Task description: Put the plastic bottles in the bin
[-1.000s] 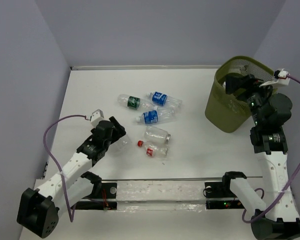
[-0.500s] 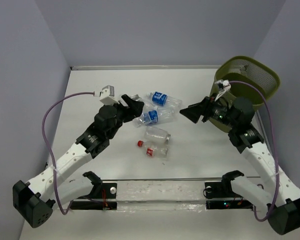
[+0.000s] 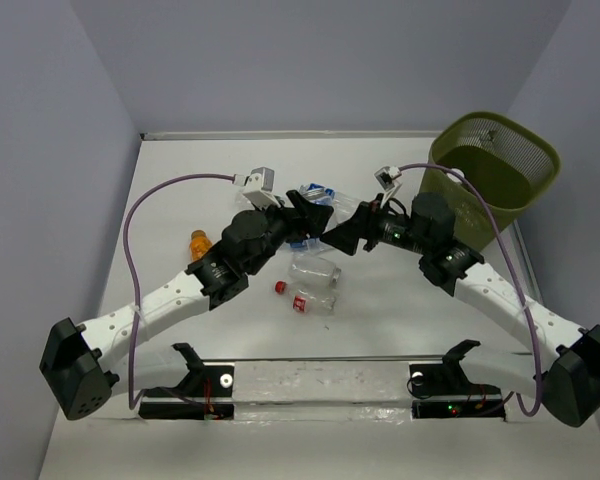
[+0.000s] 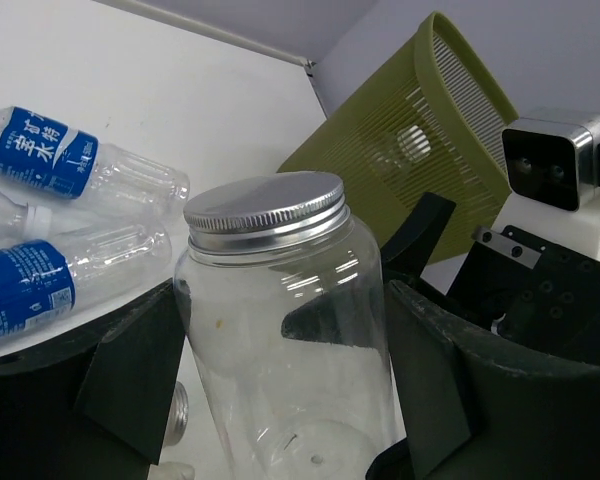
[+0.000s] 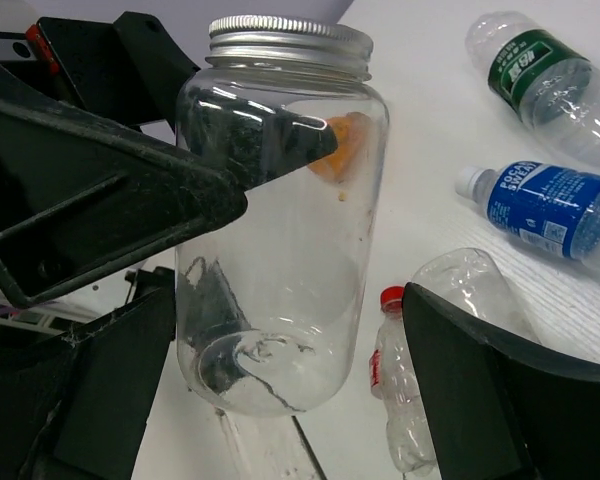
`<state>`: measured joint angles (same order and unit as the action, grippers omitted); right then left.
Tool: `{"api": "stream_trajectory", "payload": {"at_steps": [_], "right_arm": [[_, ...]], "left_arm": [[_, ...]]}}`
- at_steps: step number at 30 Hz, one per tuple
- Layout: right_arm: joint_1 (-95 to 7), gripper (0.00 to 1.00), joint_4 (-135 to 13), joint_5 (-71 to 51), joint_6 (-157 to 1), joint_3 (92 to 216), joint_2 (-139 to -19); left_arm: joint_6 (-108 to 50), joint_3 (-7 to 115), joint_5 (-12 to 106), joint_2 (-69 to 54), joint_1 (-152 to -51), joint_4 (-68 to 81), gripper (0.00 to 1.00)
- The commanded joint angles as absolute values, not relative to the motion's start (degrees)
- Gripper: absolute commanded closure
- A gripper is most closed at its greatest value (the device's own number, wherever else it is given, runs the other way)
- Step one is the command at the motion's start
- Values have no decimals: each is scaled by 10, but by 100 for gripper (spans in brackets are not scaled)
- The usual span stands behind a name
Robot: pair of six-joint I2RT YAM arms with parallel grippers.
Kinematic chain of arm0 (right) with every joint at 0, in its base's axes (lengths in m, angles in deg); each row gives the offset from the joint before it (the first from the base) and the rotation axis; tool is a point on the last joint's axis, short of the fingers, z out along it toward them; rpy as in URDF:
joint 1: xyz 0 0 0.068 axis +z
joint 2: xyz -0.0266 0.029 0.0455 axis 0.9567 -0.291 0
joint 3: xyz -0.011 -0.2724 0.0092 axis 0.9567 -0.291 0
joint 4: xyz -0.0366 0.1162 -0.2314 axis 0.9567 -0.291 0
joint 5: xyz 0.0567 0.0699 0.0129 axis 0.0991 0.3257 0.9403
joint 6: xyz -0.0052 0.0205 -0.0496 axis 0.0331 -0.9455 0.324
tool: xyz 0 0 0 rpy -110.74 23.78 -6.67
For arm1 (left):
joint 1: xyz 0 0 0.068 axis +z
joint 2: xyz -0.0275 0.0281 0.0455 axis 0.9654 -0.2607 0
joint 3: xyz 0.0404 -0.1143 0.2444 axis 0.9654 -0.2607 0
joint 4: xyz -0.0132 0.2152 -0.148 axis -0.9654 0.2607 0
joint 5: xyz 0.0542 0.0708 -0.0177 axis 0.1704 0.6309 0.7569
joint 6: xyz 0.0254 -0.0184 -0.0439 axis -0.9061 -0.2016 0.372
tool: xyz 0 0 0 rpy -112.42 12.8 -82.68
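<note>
My left gripper (image 3: pixel 308 214) (image 4: pixel 285 340) is shut on a clear jar (image 4: pixel 280 300) with a silver screw lid and holds it upright in the air over the table's middle. My right gripper (image 3: pixel 342 232) (image 5: pixel 285 310) faces it, open, with its fingers (image 5: pixel 500 390) on both sides of the jar's base (image 5: pixel 280 250) and gaps showing. Bottles lie below: two with blue labels (image 4: pixel 45 150) (image 4: pixel 25 285), a green-labelled one (image 5: pixel 535 70), a red-capped one (image 3: pixel 305 300) (image 5: pixel 400 390), and a small orange one (image 3: pixel 198 240). The olive mesh bin (image 3: pixel 500 150) (image 4: pixel 420 130) stands at the far right.
Another clear jar with a metal lid (image 3: pixel 315 268) lies on the table just under the two grippers, beside a crushed clear bottle (image 5: pixel 475 290). Purple cables loop from both wrists. Grey walls close the table at the back and sides.
My right arm left the bin and swung left to the table's middle. My left arm rose and moved right with the jar to meet it, uncovering the orange bottle.
</note>
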<state>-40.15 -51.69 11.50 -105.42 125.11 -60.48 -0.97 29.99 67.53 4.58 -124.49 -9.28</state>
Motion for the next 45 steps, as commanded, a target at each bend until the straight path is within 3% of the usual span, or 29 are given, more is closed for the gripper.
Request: {"api": "stream_trajectory", "payload": {"at_steps": [1,8,10,11,14,15,17,24,27,31,35,38,39,41,45], "right_arm": [[-383,0,-464,109,-1054,1259,-630],[-372,3,-389,111,-1090,1238,-637],[-372,19,-375,110,-1096,1238,-635],[-372,32,-375,106,-1098,1237,-633],[-372,47,-399,75,-1087,1241,-620],[-372,47,-416,67,-1078,1248,-615],[-372,52,-470,19,-1051,1269,-599],[-386,57,-633,-174,-940,1387,-557],[-427,59,-675,-355,-858,1447,-546],[-510,60,-705,-503,-795,1499,-569],[-604,60,-722,-534,-787,1527,-623],[-673,53,-741,-514,-809,1535,-651],[-685,30,-750,-506,-817,1535,-664],[-691,1,-763,-513,-820,1535,-668],[-691,0,-763,-486,-825,1535,-649]], "left_arm": [[-7,313,674,60,-1255,-171,38],[0,302,676,70,-1264,-180,37],[0,295,681,76,-1264,-180,35],[-2,293,690,84,-1264,-179,33],[-10,282,726,106,-1264,-165,13],[-14,283,739,113,-1263,-152,5],[-30,289,783,134,-1264,-98,1],[-42,273,913,232,-1264,86,1],[-45,275,990,269,-1260,182,1],[-14,323,1044,259,-1255,345,1],[-30,330,1043,231,-1233,396,1],[-48,349,1018,214,-1215,408,1],[-55,350,1009,205,-1210,403,1],[-81,345,982,191,-1181,387,1],[-126,316,903,178,-1103,341,1]]}}
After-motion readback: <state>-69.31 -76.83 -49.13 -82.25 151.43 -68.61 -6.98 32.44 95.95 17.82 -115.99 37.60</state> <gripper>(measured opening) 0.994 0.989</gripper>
